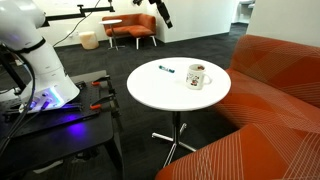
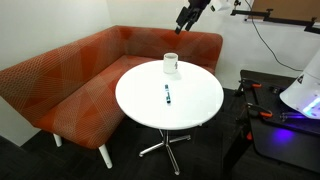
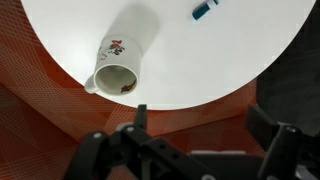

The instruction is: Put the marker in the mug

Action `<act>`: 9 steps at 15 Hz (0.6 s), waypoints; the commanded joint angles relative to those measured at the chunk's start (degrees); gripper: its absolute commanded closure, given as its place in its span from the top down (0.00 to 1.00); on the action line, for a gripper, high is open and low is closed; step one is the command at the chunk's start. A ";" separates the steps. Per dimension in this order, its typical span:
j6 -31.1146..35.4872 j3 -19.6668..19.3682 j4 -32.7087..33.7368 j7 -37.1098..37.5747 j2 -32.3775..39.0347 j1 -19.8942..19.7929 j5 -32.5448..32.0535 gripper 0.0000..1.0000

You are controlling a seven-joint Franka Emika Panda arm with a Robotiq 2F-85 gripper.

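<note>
The marker [image 1: 166, 70], dark blue with a teal end, lies flat on the round white table [image 1: 160, 95], apart from the mug. The white mug [image 1: 197, 76] with a dark printed design stands upright near the table's edge by the sofa. Both also show in the other exterior view, marker [image 2: 167, 96] and mug [image 2: 171, 64], and in the wrist view, marker [image 3: 205, 8] and mug [image 3: 120, 65]. My gripper [image 1: 160, 10] hangs high above the table, also seen in an exterior view [image 2: 187, 17]. In the wrist view its jaws [image 3: 200, 115] are open and empty.
An orange corner sofa [image 2: 70, 70] wraps round the far side of the table [image 2: 200, 105]. A black cart [image 1: 60, 125] with red clamps carries the robot base. An orange armchair [image 1: 130, 28] and a stool [image 1: 89, 40] stand far behind.
</note>
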 commanded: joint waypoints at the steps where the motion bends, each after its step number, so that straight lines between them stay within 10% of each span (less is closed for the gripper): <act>1: 4.73 4.43 1.41 15.78 3.92 -4.66 -10.51 1.00; 9: 3.29 5.11 1.88 24.25 5.73 -3.63 -16.35 1.00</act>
